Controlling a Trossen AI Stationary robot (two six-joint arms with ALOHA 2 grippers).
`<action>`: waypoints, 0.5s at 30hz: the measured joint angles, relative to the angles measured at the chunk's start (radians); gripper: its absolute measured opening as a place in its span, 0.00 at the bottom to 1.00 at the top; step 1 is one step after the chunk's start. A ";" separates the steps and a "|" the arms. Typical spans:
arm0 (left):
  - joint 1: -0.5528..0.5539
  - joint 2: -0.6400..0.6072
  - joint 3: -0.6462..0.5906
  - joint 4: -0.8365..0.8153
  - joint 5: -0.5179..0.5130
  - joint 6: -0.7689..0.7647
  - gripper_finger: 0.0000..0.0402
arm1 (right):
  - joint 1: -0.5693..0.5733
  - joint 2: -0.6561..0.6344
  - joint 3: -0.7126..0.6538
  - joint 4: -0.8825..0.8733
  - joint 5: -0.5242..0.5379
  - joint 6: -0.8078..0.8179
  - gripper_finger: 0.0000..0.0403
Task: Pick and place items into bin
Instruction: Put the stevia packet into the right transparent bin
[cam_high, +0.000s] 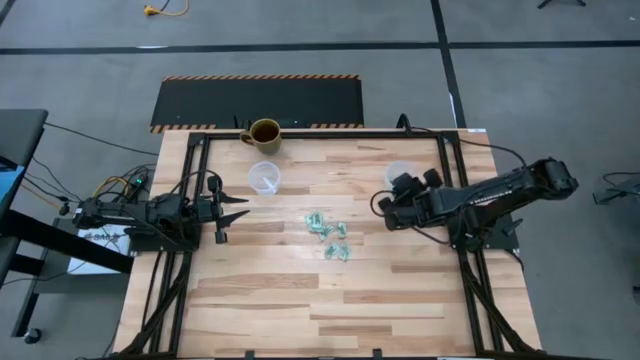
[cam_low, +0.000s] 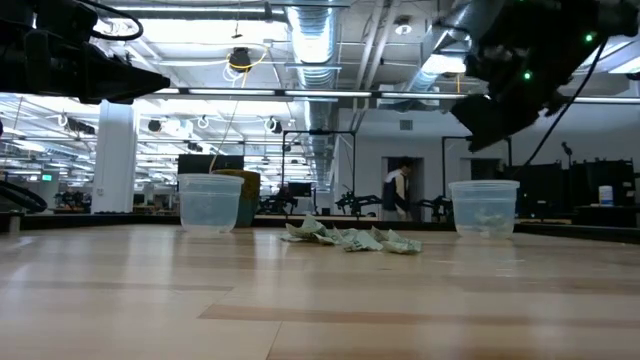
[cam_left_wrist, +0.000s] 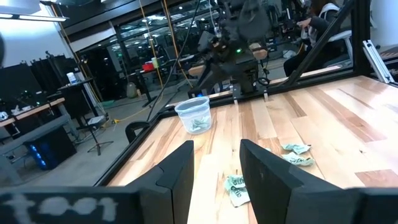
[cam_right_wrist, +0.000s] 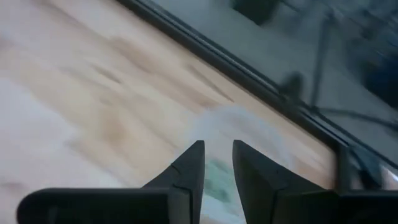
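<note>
The wrappers (cam_high: 328, 237) lie in a loose heap mid-table. The right gripper (cam_high: 388, 205) hangs over a clear cup (cam_high: 399, 173), fingers slightly apart, empty. The left gripper (cam_high: 240, 207) waits open, empty.

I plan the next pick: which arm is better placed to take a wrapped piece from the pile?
Probably the left: its open end effector points at the small green-white crinkly wrapped pieces. The right end effector hangs over the clear plastic cup.
</note>
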 joint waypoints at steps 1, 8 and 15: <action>0.000 0.000 0.000 0.000 0.000 0.000 0.30 | 0.019 0.000 0.000 0.054 -0.001 -0.053 0.19; 0.000 0.000 0.000 0.000 0.000 -0.003 0.30 | 0.122 0.007 0.000 0.439 -0.152 -0.418 0.19; 0.000 0.000 0.000 0.000 0.000 -0.004 0.30 | 0.152 0.146 0.002 0.625 -0.266 -0.536 0.19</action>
